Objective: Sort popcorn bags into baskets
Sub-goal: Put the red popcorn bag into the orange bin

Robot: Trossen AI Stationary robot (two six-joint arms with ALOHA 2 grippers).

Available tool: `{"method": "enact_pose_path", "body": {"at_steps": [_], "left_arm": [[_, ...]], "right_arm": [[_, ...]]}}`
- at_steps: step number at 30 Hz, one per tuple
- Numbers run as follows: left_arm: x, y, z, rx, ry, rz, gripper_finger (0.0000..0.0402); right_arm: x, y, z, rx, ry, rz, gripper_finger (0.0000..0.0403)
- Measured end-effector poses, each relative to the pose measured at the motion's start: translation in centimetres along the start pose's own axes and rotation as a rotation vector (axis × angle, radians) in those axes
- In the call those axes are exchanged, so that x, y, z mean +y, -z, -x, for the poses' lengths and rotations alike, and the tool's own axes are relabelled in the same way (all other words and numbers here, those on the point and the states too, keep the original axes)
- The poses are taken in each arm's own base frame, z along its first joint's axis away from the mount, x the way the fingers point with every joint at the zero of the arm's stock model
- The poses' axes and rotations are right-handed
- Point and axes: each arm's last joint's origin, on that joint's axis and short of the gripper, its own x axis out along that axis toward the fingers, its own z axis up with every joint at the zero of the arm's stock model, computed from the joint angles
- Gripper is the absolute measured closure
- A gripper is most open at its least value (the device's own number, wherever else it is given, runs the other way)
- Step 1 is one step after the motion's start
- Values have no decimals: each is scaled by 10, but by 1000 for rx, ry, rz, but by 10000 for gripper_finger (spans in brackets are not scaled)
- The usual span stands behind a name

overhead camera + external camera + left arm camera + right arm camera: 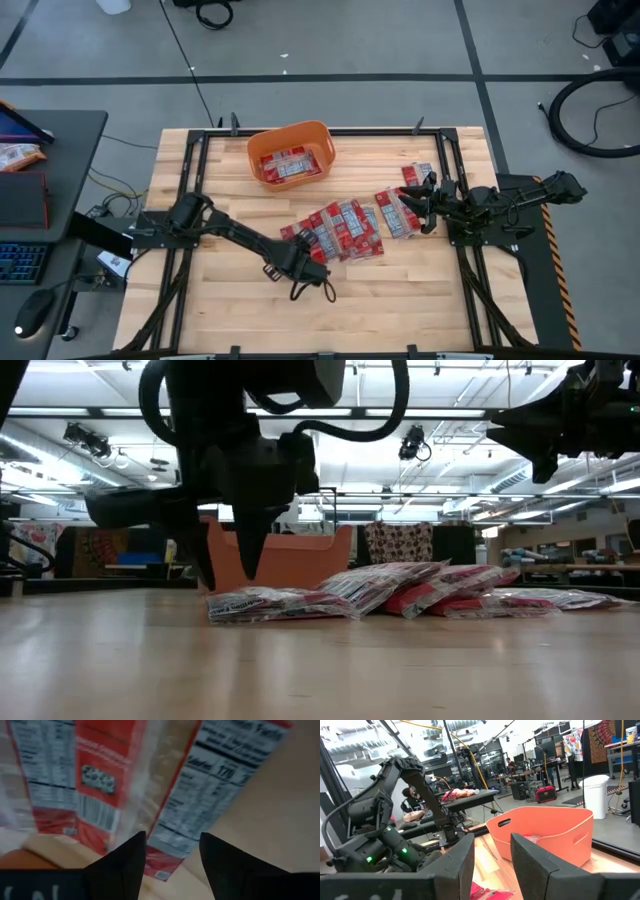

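Observation:
An orange tub (256,146) stands at the table's far middle with red packets (292,165) lying in it. A pile of red-and-white popcorn packets (345,228) lies overlapping across the table's middle, and it also shows in the low view (400,588). My left gripper (308,256) is open and points down at the pile's near-left end. In the left wrist view (172,854) its fingers stand on either side of one packet's corner (165,865); whether they touch it I cannot tell. My right gripper (492,855) is open and empty, raised over the pile's right end (422,200).
More packets (415,175) lie on the table at the pile's far right, under the right arm. Bare wood stretches along the near edge (400,310) and the left side. A dark frame (195,160) runs around the tabletop. In the right wrist view the tub (540,835) stands ahead, with the left arm (395,835) beside it.

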Motion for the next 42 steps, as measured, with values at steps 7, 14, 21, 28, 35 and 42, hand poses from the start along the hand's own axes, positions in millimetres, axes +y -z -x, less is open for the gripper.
{"method": "enact_pose_path", "body": {"at_steps": [7, 14, 21, 28, 35, 42], "left_arm": [[16, 8, -5, -25, 41, -20, 233], [46, 13, -19, -150, 88, -12, 245], [54, 20, -34, -179, 196, -108, 246], [51, 17, -38, -163, 185, -146, 276], [44, 13, -34, -113, 139, -56, 383], [38, 17, -21, -103, 169, -35, 396]], "right_arm": [[0, 0, 0, 1, 0, 1, 271], [0, 0, 0, 1, 0, 1, 271], [0, 0, 0, 1, 0, 1, 271], [0, 0, 0, 2, 1, 1, 271], [0, 0, 0, 2, 1, 1, 271], [0, 0, 0, 2, 1, 1, 271]]}}
